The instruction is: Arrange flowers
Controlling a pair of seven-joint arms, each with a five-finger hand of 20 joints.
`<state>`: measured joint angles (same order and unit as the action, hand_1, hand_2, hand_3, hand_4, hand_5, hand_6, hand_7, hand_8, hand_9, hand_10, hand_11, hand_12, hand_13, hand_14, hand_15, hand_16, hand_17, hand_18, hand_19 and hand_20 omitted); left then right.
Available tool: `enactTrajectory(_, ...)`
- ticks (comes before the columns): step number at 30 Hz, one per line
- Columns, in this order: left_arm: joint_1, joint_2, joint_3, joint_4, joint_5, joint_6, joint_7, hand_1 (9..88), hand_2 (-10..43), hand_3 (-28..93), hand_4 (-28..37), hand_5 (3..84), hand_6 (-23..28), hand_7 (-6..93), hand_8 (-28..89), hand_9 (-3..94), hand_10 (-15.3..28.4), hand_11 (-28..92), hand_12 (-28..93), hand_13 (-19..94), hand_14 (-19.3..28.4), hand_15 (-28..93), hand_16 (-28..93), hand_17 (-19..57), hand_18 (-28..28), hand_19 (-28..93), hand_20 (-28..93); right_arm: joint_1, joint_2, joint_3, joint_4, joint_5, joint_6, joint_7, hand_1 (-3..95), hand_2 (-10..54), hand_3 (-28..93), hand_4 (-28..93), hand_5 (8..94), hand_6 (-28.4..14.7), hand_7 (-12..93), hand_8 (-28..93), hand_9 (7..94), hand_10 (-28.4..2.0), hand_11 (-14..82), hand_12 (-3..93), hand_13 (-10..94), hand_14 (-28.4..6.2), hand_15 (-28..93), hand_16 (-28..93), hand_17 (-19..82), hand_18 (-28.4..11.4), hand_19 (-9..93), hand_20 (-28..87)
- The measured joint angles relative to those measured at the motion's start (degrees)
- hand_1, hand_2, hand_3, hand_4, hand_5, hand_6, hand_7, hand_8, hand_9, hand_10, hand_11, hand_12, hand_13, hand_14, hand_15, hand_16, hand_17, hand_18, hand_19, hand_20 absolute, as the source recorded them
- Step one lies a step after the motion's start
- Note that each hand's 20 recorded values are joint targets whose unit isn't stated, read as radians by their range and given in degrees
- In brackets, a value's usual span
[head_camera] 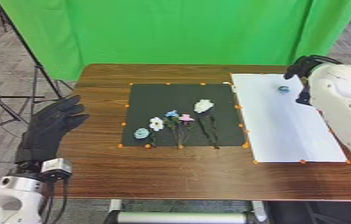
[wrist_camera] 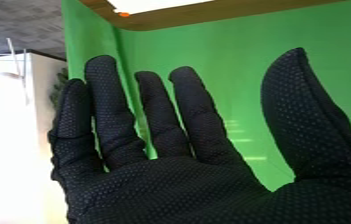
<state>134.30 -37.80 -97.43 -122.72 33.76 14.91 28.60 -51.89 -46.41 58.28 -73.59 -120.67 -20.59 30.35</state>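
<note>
So, left hand [head_camera: 49, 122] is raised by the table's left edge. Flowers [head_camera: 156, 124] lie on the black mat [head_camera: 158, 95], probably light and crushable, so pinch stems. Right hand [wrist_camera: 185, 192] is spread, empty, near the blue flower [head_camera: 283, 89] on white paper [head_camera: 296, 135].

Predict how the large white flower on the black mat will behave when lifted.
The large white flower may tip head-down if gripped low, since its bulky bloom tops a long, thin stem. That stem lies fairly straight, so it is probably more stiff than floppy. Its weight I cannot judge.
</note>
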Motion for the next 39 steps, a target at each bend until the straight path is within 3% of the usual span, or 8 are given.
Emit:
enactTrajectory(14, 0.16, -0.65, -0.48, -0.06, -0.12, -1.01, 0.41, 27.4, 1.5, 83, -20.8, 37.3, 8.6, 20.3, -12, 33.1, 18.6, 35, 9, 23, 24.8, 63, -13, -11.2, 21.1, 55, 11, -1.91, -1.01, 0.89, 0.63, -0.34, -3.84, 0.77, 11.2, 7.2, 91, -27, 31.8, -3.2, 17, -14, 33.5, -11.5, 10.0, 15.0, 22, -21.9, 68, 10, 5, -20.4, 71, 45)
enactTrajectory(32, 0.29, -0.24, 0.45, -0.08, -1.34, -0.67, 3.25, 27.4, 1.5, 83, -20.9, 37.5, 8.6, 20.4, -12, 33.2, 18.6, 35, 10, 23, 24.7, 63, -13, -11.2, 21.0, 55, 11, -2.88, -2.78, 2.85, 1.58, 0.15, -7.67, 2.46, 11.0, 7.7, 91, -27, 28.9, -2.3, 17, -13, 31.7, -11.5, 9.1, 15.2, 22, -22.3, 71, 10, 5, -20.6, 72, 46)
enactTrajectory(39, 0.41, -0.05, 0.58, -0.03, -1.67, -0.59, 3.58, 27.5, 1.5, 83, -21.0, 37.6, 8.7, 20.5, -12, 33.3, 18.7, 36, 10, 23, 24.7, 63, -13, -11.2, 21.0, 55, 11, -3.78, -3.78, 2.97, 1.54, -0.09, -7.7, 2.52, 11.3, 7.5, 91, -27, 28.9, -1.8, 18, -14, 31.5, -12.0, 9.3, 15.6, 22, -22.3, 71, 10, 5, -20.5, 72, 46)
